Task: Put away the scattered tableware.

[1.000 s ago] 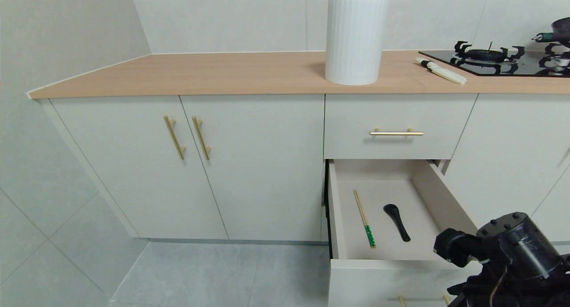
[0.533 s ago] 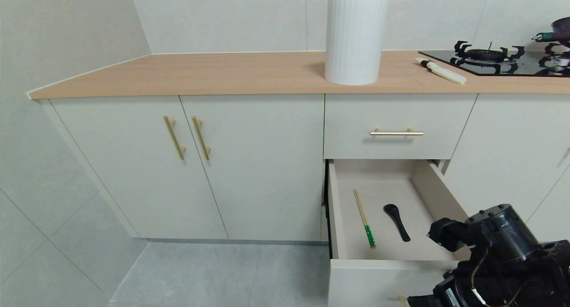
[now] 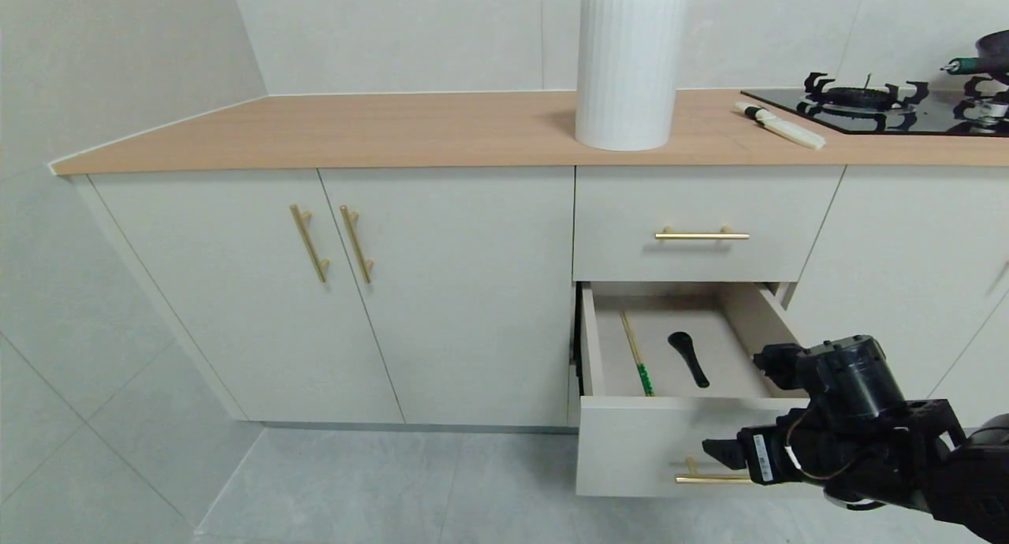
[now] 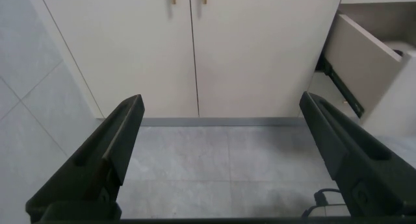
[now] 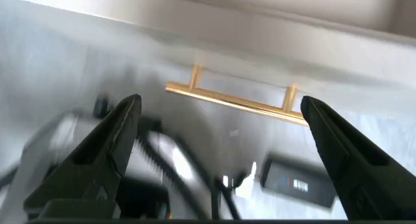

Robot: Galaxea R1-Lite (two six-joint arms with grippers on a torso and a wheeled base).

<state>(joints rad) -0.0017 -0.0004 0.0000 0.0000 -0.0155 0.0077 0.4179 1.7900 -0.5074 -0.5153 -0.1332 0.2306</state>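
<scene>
A long wooden countertop (image 3: 355, 130) was seen running across the scene, with a pair of pale cabinet doors (image 3: 331, 292) shut below it on the left. To the right of the doors, an upper drawer (image 3: 701, 205) was shut tight, and the lower drawer (image 3: 654, 445) beneath it was found pulled partway out. Up on the counter a tall white ribbed container (image 3: 628, 67) was stood upright, and a black gas hob (image 3: 883, 106) was set in at the far right.

Down low, the right gripper (image 3: 721, 453) was held right at the lower drawer's front panel. Its jaws were spread wide, nothing gripped, with the brass drawer handle (image 5: 237, 102) framed between the fingers; contact could not be made out. The left gripper (image 4: 221, 100) was parked above the grey floor tiles (image 4: 195, 165) near the cabinet doors, jaws also fully apart and empty.

A pale knife (image 3: 780, 126) was left lying on the counter between the container and the hob. Inside the lower drawer, the chopsticks (image 3: 634, 355) with green near ends were laid along the left side, and the black spoon (image 3: 688, 357) was placed just to their right, apart from them, bowl toward the far end.
</scene>
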